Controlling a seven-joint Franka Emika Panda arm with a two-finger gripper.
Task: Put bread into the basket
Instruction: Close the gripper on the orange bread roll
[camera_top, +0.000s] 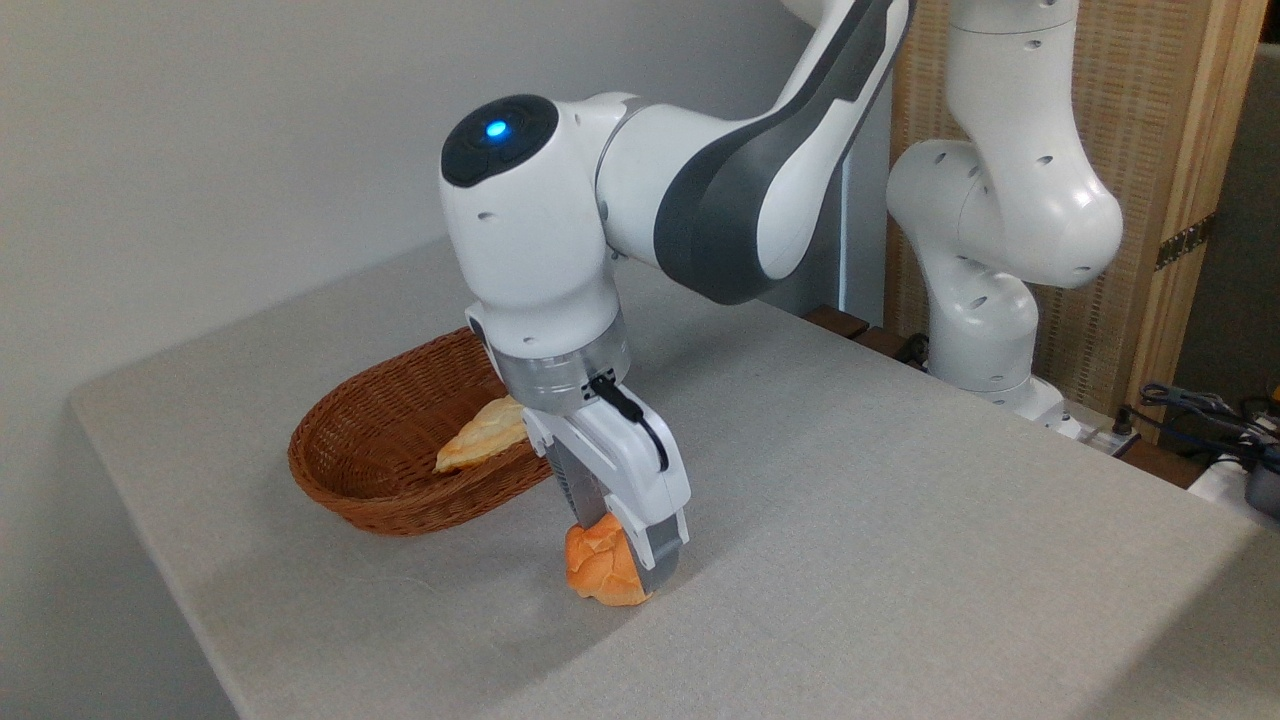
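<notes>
The orange-golden knobbly bun rests on the grey table, just right of the basket's near end. My gripper has come down over it and stands open, one finger on each side; the near finger covers the bun's right part and the far finger is partly hidden behind the bun. The fingers' gap looks no narrower than before. The oval reddish-brown wicker basket lies to the left of the gripper, on the table.
A long pale braided loaf lies inside the basket. The arm's white base stands at the table's far right, with cables and a wooden screen behind it. The table's left edge runs to the left of the basket.
</notes>
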